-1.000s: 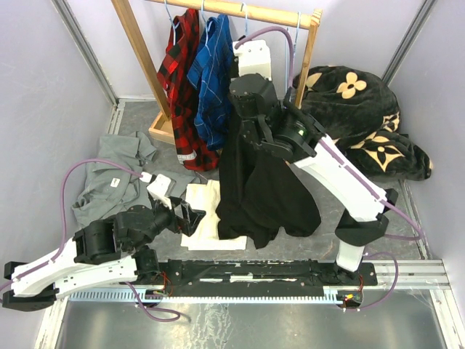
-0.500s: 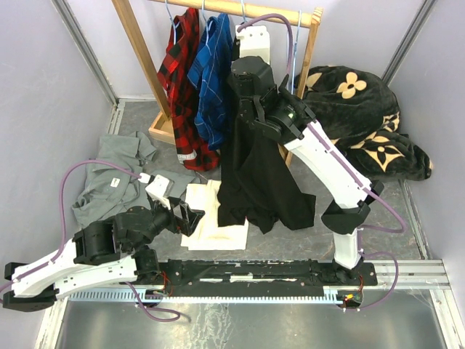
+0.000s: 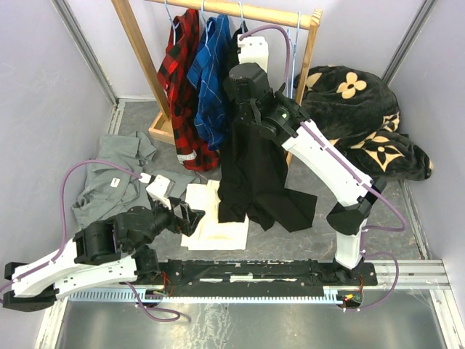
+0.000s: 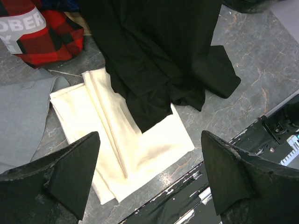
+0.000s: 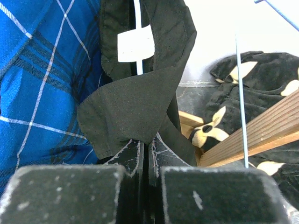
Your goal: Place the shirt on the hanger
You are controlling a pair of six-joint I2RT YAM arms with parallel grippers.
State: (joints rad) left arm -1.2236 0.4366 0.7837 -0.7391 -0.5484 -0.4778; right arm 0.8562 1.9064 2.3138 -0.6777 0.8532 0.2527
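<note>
The black shirt [image 3: 251,174] hangs by its collar from my right gripper [image 3: 243,42], which is raised to the wooden rack. Its lower end drapes onto the floor and a cream cloth. In the right wrist view my right gripper [image 5: 148,144] is shut on a fold of the shirt [image 5: 135,116] just below the collar's white label [image 5: 135,44]. A thin pale wire [image 5: 138,18] runs down inside the collar. A light-blue hanger hook [image 3: 242,13] sits on the rail right above. My left gripper [image 4: 149,137] is open, well above the cream cloth, holding nothing.
The wooden rack [image 3: 138,51] carries a red plaid shirt [image 3: 182,80], a blue plaid shirt [image 3: 211,80] and another wire hanger [image 5: 240,93] at its right end. A grey shirt [image 3: 109,182] lies left. A flowered black blanket [image 3: 363,116] is piled at the right.
My right arm has moved the shirt lower and closer to the rail, and the fabric hangs longer and narrower. The left arm has not moved.
</note>
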